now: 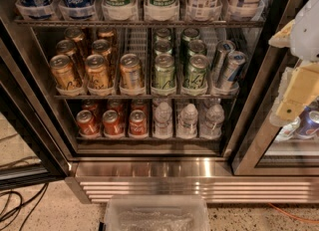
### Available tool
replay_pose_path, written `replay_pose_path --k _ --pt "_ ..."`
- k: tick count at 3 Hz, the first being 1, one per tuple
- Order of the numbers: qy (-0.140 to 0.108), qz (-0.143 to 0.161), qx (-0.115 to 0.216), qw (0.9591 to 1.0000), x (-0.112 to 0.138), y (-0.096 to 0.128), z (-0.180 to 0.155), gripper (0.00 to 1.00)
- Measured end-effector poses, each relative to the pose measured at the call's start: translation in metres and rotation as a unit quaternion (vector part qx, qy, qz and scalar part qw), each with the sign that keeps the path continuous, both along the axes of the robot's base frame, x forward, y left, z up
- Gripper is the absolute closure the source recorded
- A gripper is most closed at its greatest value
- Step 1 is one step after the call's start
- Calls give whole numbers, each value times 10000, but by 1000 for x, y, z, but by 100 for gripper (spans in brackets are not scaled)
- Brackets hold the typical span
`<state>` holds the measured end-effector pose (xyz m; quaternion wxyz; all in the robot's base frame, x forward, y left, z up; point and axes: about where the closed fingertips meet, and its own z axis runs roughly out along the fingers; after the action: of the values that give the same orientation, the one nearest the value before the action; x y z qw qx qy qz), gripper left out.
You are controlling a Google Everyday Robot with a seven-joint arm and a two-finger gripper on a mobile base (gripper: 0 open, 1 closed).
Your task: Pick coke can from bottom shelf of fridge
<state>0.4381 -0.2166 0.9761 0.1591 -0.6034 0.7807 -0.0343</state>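
1 arm (306, 28) is in view, entering from the right edge at upper-mid height. Its visible section is a white, rounded housing (308, 38), cut off by the edge, so the joints further back cannot be seen. A cream-coloured tab (281, 32) projects from the housing toward the left. Directly below the housing sits one finger of the open gripper (290, 104), a pale yellow, blocky piece angled downward and to the left. Its lower end is the lowest visible part of the robot. The gripper hangs at mid-height of the view, close to the right edge.
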Motion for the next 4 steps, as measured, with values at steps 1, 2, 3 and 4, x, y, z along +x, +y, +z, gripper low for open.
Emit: replay_pose_path --k 1,2,3,4 --pt "-50 39 49 10000 -2 3 -1 0" --pt "-166 282 353 9988 -16 16 -18 0" --pt "-305 458 998 9935 -38 34 -59 0" --pt "-490 523 1625 9841 -58 54 -108 0"
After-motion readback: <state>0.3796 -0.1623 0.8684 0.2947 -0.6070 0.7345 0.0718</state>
